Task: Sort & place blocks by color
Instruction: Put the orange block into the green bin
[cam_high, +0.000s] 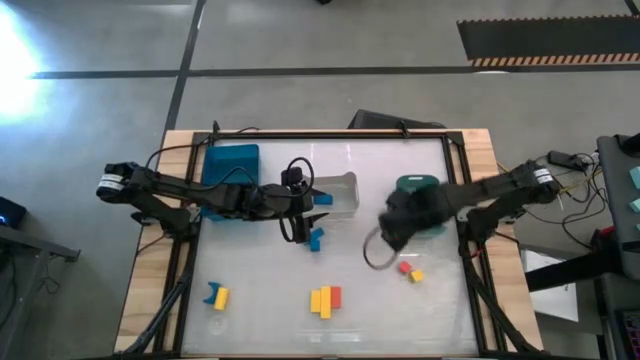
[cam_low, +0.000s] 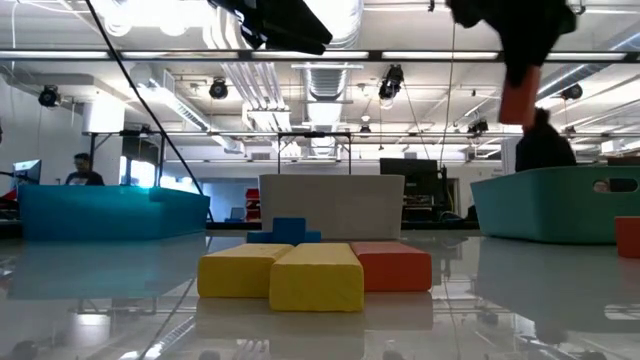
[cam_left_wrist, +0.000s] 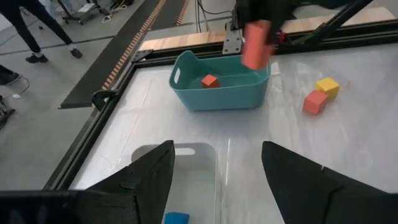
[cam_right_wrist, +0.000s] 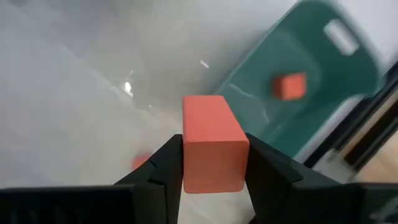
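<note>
Blocks lie scattered on the table (cam_high: 260, 330), and one red bar (cam_right_wrist: 213, 142) is up in the air, clamped between the right gripper (cam_right_wrist: 214, 163) fingers beside the green bin (cam_high: 418, 190). A single red cube (cam_left_wrist: 209, 81) sits inside that bin.

Counted from the high view: near the front middle, two yellow bars (cam_high: 320, 301) lie side by side with one red block (cam_high: 336, 296) touching them. At front left, one blue piece (cam_high: 211, 295) touches one yellow block (cam_high: 222, 297). At right, one red cube (cam_high: 405, 267) and one yellow cube (cam_high: 416, 275) sit just beside each other. Under the left arm, blue blocks (cam_high: 315, 239) lie clustered on the table near the clear bin (cam_high: 345, 195); I cannot tell how many. One blue block (cam_high: 324, 199) shows inside the clear bin.

There are three bins along the back: blue bin (cam_high: 230, 160) at left, clear in the middle, green at right.

The left gripper (cam_left_wrist: 217, 174) hangs over the clear bin with its fingers spread wide, holding nothing.
</note>
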